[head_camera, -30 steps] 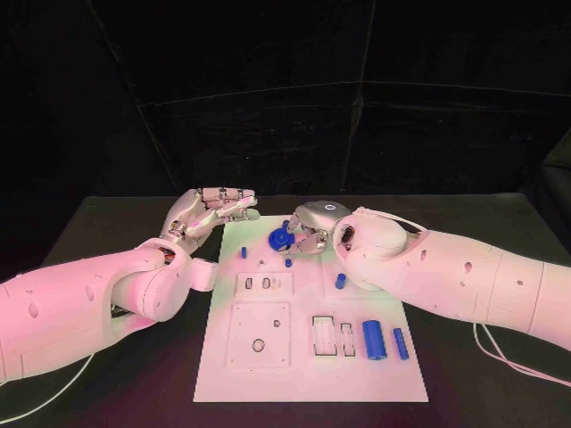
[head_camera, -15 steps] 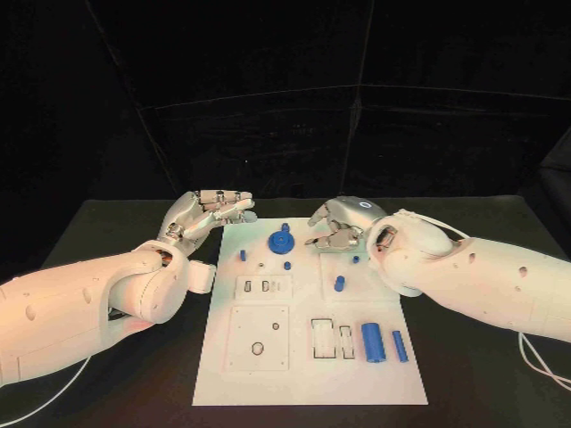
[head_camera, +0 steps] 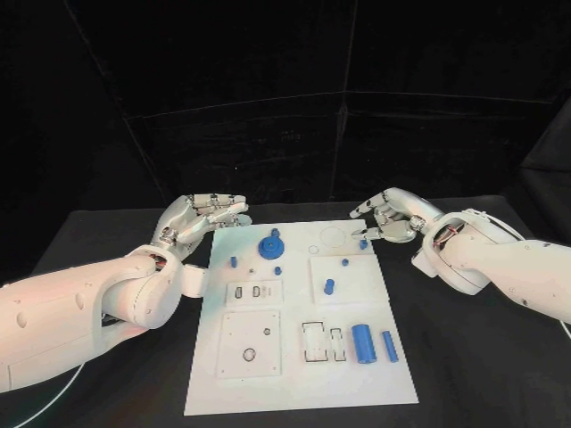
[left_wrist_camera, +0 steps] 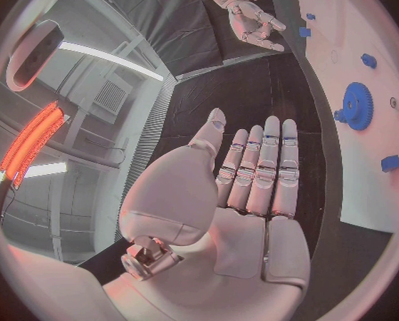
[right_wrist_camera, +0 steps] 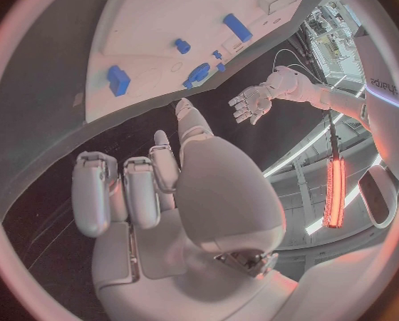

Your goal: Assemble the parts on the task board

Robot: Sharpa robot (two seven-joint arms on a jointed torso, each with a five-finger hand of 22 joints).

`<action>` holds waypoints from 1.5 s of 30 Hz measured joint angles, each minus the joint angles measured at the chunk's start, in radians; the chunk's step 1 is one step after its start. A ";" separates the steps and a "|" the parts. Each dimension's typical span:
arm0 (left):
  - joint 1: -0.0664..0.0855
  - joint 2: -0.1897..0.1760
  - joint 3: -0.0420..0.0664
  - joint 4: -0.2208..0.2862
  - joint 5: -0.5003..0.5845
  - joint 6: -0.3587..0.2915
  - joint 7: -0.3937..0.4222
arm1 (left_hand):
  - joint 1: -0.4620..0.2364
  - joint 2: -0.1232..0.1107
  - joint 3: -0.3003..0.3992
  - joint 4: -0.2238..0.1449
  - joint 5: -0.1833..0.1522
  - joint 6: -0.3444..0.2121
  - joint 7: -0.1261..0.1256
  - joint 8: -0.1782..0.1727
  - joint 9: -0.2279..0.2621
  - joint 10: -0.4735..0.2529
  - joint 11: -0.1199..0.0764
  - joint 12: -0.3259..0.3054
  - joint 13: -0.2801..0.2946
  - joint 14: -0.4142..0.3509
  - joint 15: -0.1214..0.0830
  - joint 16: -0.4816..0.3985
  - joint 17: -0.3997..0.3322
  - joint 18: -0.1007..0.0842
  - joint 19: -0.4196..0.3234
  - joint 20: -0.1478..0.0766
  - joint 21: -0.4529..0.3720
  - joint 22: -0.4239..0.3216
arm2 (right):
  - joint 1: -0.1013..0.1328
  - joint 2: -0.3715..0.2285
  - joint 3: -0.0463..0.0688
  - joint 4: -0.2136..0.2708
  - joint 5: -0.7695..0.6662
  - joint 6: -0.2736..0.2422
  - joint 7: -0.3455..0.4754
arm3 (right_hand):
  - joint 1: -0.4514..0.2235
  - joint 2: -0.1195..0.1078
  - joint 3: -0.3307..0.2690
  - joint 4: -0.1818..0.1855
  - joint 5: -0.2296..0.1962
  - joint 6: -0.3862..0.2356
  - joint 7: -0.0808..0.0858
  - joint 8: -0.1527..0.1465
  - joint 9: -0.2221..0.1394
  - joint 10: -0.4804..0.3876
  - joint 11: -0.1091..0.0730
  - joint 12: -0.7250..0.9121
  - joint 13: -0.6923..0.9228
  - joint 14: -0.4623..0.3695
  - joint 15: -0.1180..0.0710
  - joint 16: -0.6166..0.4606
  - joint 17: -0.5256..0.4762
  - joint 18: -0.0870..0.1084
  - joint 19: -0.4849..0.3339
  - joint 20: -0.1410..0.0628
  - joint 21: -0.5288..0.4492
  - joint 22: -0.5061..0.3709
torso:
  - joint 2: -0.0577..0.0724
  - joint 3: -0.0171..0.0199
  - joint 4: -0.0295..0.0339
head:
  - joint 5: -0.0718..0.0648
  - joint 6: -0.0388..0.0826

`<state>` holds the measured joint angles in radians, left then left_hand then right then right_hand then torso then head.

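The white board (head_camera: 292,312) lies in the middle of the black tabletop (head_camera: 492,357), with a blue gear (head_camera: 271,245) standing near its far edge and small blue pieces scattered over it. The left hand (head_camera: 198,217) hovers flat and empty beside the far left corner; the right hand (head_camera: 391,214), fingers loosely curled, holds nothing near the far right corner.

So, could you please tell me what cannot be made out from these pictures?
- Head view: whether the blue gear is seated on the task board or merely lies on it; too small to tell.
- Head view: the right hand shows its back, so its palm is hidden.
- Left wrist view: the circle's rim cuts off the board's far part.
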<state>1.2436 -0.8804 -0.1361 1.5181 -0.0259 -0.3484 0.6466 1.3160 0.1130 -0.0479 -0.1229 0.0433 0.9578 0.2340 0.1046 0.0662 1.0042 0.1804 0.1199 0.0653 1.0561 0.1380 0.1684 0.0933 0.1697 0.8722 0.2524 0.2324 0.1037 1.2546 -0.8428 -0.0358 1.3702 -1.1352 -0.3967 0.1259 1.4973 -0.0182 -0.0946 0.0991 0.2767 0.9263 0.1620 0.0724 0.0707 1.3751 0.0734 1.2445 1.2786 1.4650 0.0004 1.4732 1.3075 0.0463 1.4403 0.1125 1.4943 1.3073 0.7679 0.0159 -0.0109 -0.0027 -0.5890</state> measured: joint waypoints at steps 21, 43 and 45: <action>0.000 0.013 0.000 -0.017 0.005 0.007 -0.001 | 0.000 0.000 0.000 0.000 0.000 0.000 0.000 -0.004 0.000 0.000 0.000 -0.004 0.000 0.000 0.000 0.000 0.000 0.000 0.000 0.000 0.000 -0.001 | -0.028 0.000 -0.001 -0.097 -0.030 0.060 0.040 | 0.011 0.002 -0.011 -0.011 0.000 -0.016 0.003 -0.007 -0.003 -0.007 0.000 -0.015 -0.025 0.000 0.000 0.000 0.000 0.000 0.000 0.000 0.000 0.000 | 0.001 -0.0009 0.0010 | -0.004 -0.011; -0.001 0.015 0.000 -0.021 0.008 0.011 -0.004 | 0.000 0.000 -0.003 -0.003 0.000 0.000 0.000 -0.008 0.000 0.004 0.004 -0.008 0.000 0.000 0.000 -0.004 -0.001 0.000 0.000 0.000 -0.004 -0.002 | -0.056 0.042 0.000 -0.151 -0.048 0.084 -0.002 | 0.001 0.034 -0.003 -0.019 -0.012 0.029 -0.003 0.012 0.003 -0.008 0.001 -0.001 -0.009 0.000 0.000 0.000 0.001 0.000 0.000 0.000 0.000 0.000 | 0.000 -0.0018 0.0028 | -0.007 -0.014; -0.001 0.015 0.000 -0.021 0.008 0.011 -0.005 | 0.000 0.000 -0.003 -0.003 0.000 0.000 0.000 -0.008 0.000 0.004 0.004 -0.008 0.000 0.000 0.000 -0.004 -0.001 0.000 0.000 0.000 -0.004 -0.002 | -0.057 0.044 0.000 -0.153 -0.049 0.085 -0.003 | 0.002 0.039 -0.001 -0.020 -0.015 0.033 -0.006 0.015 0.003 -0.008 0.001 0.003 -0.007 0.000 0.000 0.000 0.000 0.000 0.000 0.000 0.000 0.000 | 0.000 -0.0018 0.0028 | -0.007 -0.014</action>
<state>1.2426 -0.8651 -0.1364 1.4969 -0.0176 -0.3372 0.6421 1.3160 0.1130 -0.0506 -0.1257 0.0433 0.9578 0.2340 0.0970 0.0663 1.0079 0.1841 0.1119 0.0654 1.0561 0.1380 0.1647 0.0923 0.1697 0.8722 0.2524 0.2288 0.1019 1.1979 -0.7983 -0.0363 1.2171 -1.1840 -0.3120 0.1227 1.4990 0.0205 -0.0961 0.0787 0.2620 0.9591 0.1556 0.0872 0.0736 1.3667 0.0744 1.2472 1.2713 1.4650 0.0001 1.4732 1.3080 0.0464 1.4404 0.1125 1.4943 1.3073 0.7679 0.0141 -0.0081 -0.0096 -0.6031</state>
